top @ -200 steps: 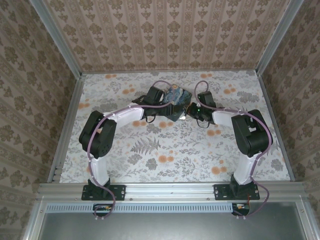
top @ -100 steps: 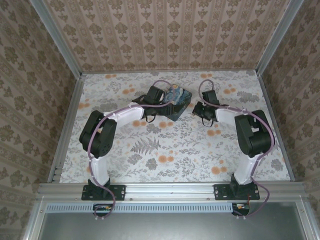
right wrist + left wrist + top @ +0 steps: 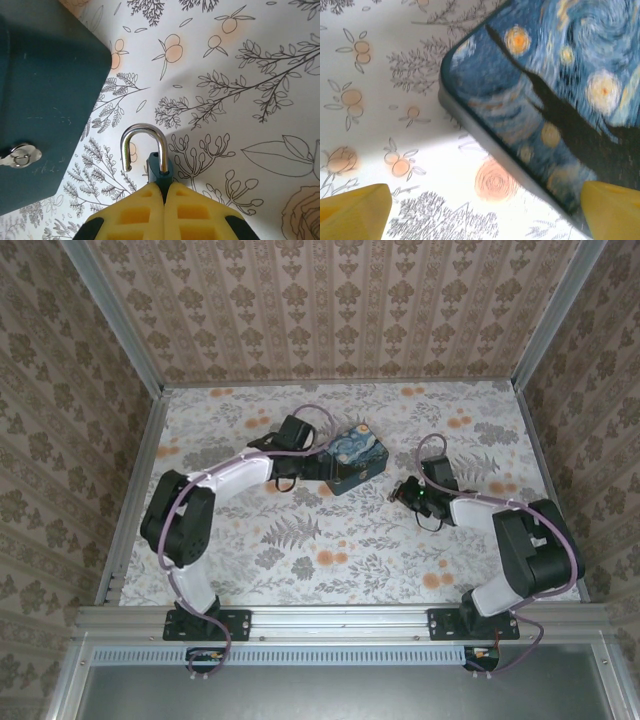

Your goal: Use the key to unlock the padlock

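pinching padlock [image 3: 159, 175], right wrist shows open shackle [image 3: 144, 128]

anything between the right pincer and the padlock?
Nothing visible. The right pincer is shut on the padlock, gripping its body; the shackle sticks out past the fingertips, one end free. The tin sits off to the side, not touching the padlock.

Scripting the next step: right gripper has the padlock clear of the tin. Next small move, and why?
Probably lower the right gripper and set the padlock on the table: its shackle already hangs open, one leg free of the body, clear of the tin. The left gripper is open, holding nothing.
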`<state>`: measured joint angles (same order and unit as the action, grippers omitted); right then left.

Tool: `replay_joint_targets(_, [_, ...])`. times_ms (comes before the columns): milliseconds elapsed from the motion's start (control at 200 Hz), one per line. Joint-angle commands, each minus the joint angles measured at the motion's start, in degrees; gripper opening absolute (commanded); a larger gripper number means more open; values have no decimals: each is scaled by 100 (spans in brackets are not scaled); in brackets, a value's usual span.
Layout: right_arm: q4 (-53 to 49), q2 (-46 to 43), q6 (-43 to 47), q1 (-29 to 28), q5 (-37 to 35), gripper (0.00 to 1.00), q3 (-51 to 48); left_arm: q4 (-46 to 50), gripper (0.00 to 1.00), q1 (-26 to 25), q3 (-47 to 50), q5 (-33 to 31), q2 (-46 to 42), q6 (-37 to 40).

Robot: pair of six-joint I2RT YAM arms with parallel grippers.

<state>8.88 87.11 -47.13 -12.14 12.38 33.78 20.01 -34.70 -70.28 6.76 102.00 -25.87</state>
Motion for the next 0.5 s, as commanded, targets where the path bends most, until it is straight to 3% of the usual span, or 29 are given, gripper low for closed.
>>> replay_joint_targets(0, [42, -203, -60, 226, 46, 4, -226, 151, 100, 163, 210, 285, -596, -38])
replay_joint_targets(135, [-413, -694, 91, 615, -74, 49, -258, 118, 100, 381, 483, 243, -1309, -85])
replay_joint_targets(195, [-679, -1086, 156, 770, -141, 61, -213, 155, 100, 498, 595, 150, -1650, -79])
replay_joint_targets(335, [-1153, -1728, 320, 1008, -249, 83, 16, 290, 100, 804, 858, -171, -2433, 13])
replay_joint_targets(495, [-1528, -2174, 530, 1201, -403, 95, 435, 256, 100, 1348, 1281, -964, -3293, 234])
